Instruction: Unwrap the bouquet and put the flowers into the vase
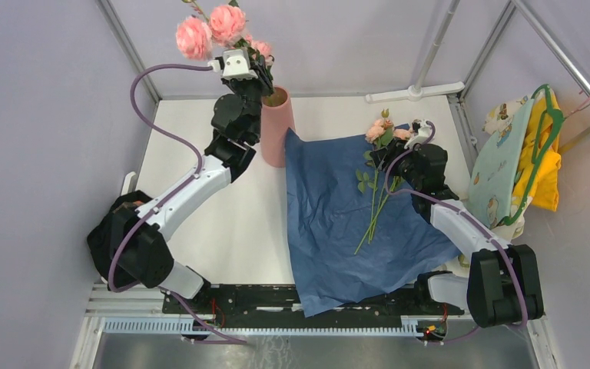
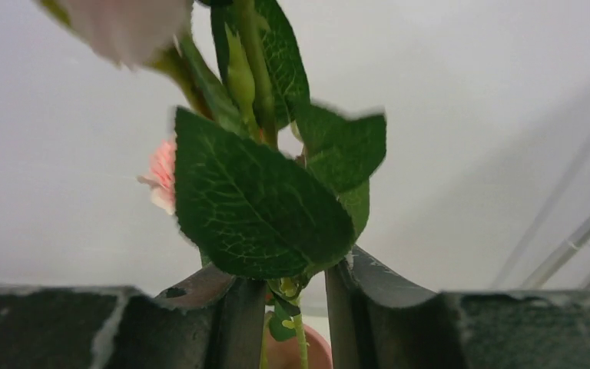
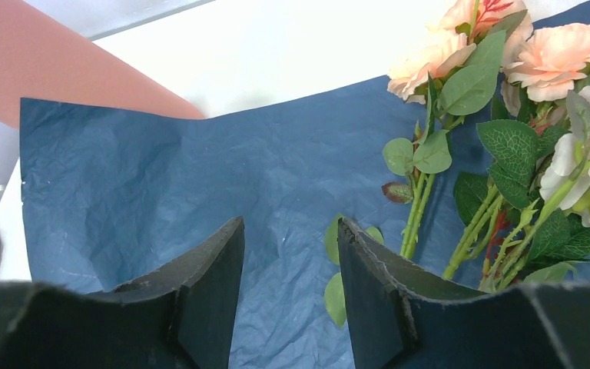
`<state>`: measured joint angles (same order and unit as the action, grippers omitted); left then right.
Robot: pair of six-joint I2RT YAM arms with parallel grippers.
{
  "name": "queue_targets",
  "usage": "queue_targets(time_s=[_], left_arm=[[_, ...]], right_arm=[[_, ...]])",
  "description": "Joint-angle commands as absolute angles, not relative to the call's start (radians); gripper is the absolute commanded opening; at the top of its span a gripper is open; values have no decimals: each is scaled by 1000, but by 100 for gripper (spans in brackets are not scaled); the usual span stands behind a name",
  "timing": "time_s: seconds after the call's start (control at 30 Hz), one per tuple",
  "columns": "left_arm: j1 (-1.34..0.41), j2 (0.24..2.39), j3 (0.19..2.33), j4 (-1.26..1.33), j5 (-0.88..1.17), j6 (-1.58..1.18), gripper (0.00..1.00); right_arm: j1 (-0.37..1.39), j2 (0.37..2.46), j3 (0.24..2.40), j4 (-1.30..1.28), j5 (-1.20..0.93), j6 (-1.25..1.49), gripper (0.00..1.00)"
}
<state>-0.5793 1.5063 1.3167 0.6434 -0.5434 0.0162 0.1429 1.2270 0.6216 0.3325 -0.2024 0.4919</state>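
We are looking down on a white table [image 1: 223,223] inside a pale lilac enclosure. The salmon-pink vase [image 1: 276,127] is standing at its far side, left of centre. The left gripper [image 2: 292,265] is hovering right above the vase's mouth, with pink roses [image 1: 211,27] rising over it. In the left wrist view its jaws are standing apart, a thin green stem [image 2: 299,338] is hanging loose between them, and a broad leaf [image 2: 253,207] is blocking much of the view. The dark blue paper [image 1: 338,231] is lying spread out, its far-left corner leaning on the vase. Other flowers [image 1: 376,184] are lying on it. The right gripper [image 3: 288,231] is hovering just beside their stems, jaws parted and holding nothing. The right arm [image 1: 461,223] is covering the sheet's right edge. Yellow and pale-green cloths [image 1: 526,154] are hanging at the far right.
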Motion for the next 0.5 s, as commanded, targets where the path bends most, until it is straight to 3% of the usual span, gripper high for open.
queue_targets(time_s=[0.0, 0.33, 0.47], left_arm=[[-578, 1503, 1350, 492, -462, -88, 41], [-578, 1559, 1413, 386, -422, -120, 53], [-578, 1583, 1499, 269, -424, -130, 64]], right_arm=[[140, 1205, 615, 395, -232, 515, 54], [141, 1191, 607, 391, -231, 516, 54], [141, 1196, 608, 393, -233, 517, 54]])
